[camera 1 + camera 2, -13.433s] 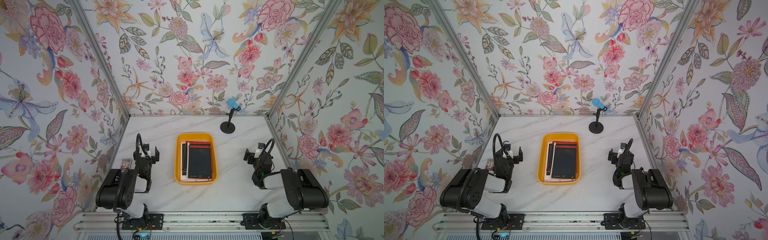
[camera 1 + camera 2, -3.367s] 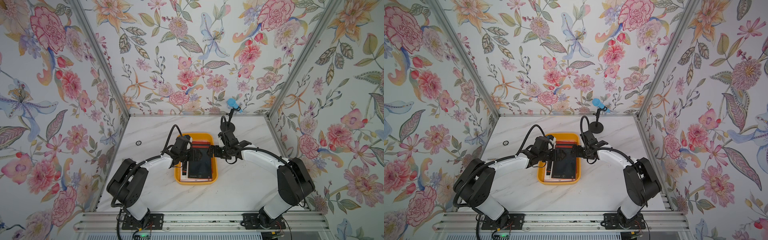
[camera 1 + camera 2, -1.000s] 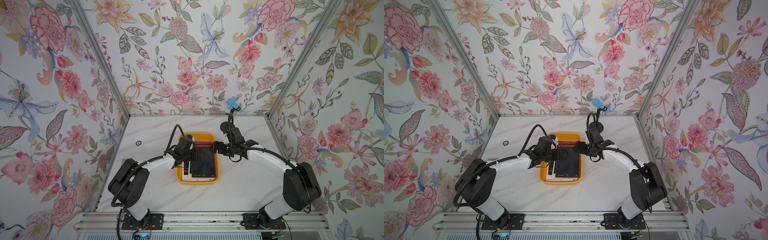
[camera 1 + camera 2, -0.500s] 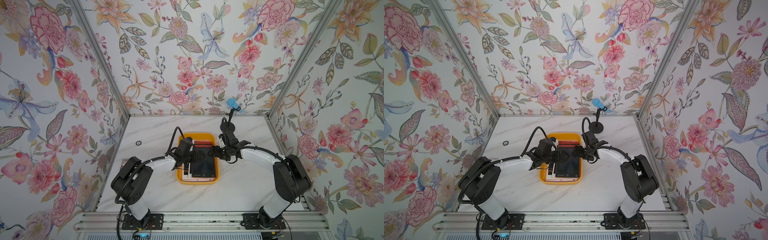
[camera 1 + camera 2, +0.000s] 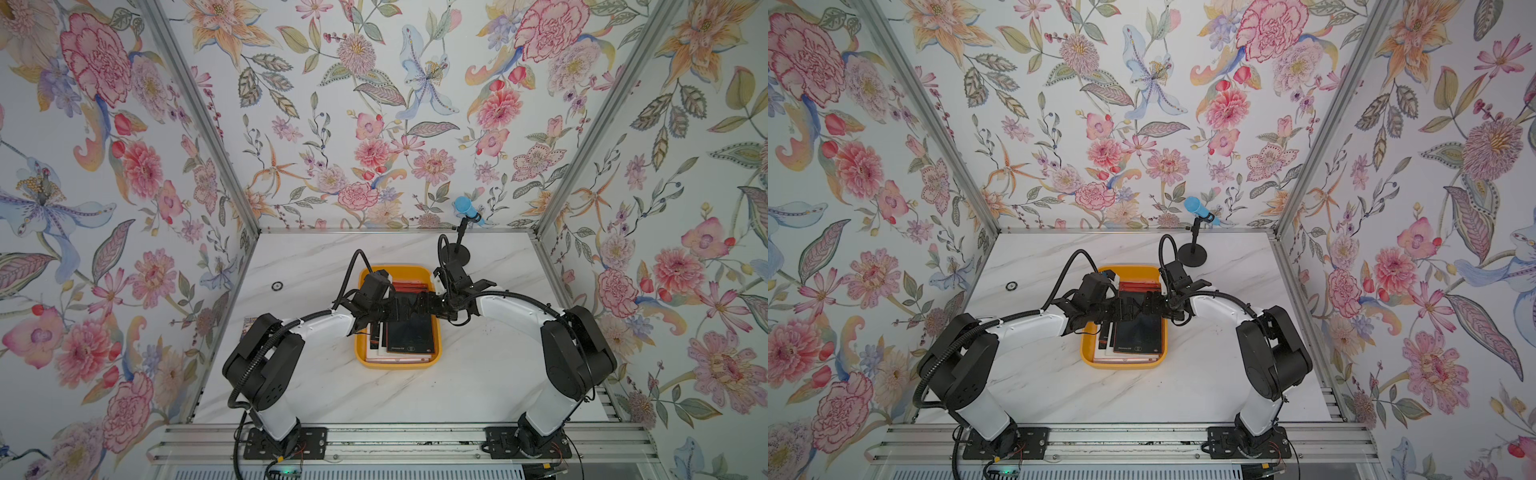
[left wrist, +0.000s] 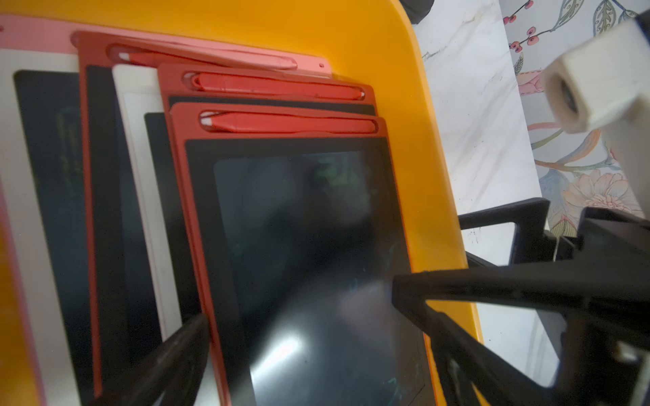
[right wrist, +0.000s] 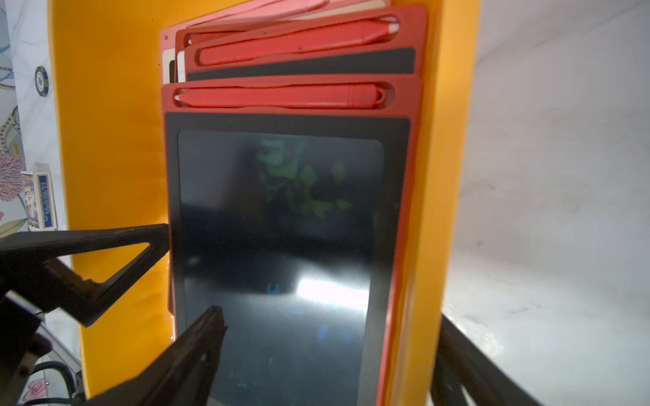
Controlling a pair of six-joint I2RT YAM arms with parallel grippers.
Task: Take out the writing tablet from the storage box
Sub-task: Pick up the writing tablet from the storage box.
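Both arms reach over the storage box (image 5: 397, 364), which sits mid-counter (image 5: 316, 257). The top writing tablet (image 5: 409, 336), red-framed with a dark screen, lies flat on a fanned stack of other tablets (image 6: 105, 182), close to the box's right wall. It is not lifted yet.

Left gripper (image 5: 388, 309): jaws spread wide, holding nothing. In the left wrist view one tip sits just beside the tablet's left long edge.

Right gripper (image 7: 330, 316): jaws also spread and empty. One tip is over the screen, contact unclear; the other is outside the orange wall.

We judge the step as getting a purchase on the top tablet alone. Its right edge is tight to the wall, so there is little room for a jaw. The left edge overhangs the lower tablets, and that lip looks the better entry. We would lever it up there, then pinch the raised frame, not the glossy screen. Keep the lift low and level: the red stylus (image 7: 281, 96) may slip from its slot, and the tablet beneath may drag along.
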